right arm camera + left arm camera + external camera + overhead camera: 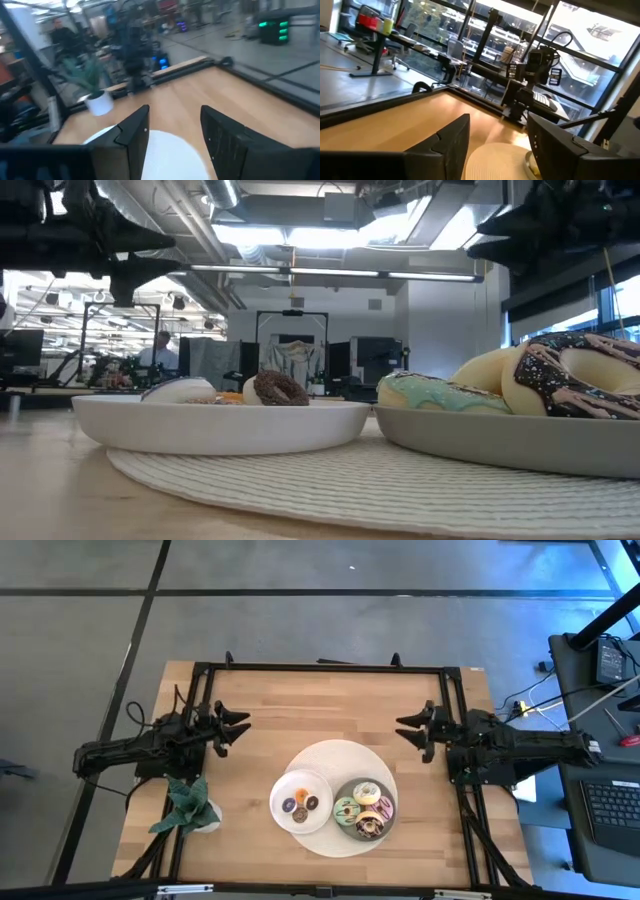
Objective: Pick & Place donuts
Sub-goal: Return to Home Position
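Several larger iced donuts [364, 809] lie on a grey plate [341, 822] near the table's near edge: a green one [432, 393], a pale one and a sprinkled chocolate one [575, 375]. Four mini donuts [300, 805] sit on a white plate [283, 788]; a brown mini [278, 387] shows in the low view. My left gripper [240, 729] hovers open at the table's left side, well away from both plates. My right gripper [405, 730] hovers open at the right side, beyond the mat's far right rim. In each wrist view the fingers [451, 141] [134, 131] stand apart with nothing between them.
Both plates rest on a round white woven mat [340, 753]. A green leafy plant in a white pot [190, 808] stands at the table's near left corner. Bare wood [320, 700] lies between the grippers and toward the far edge. A black frame [320, 667] borders the table.
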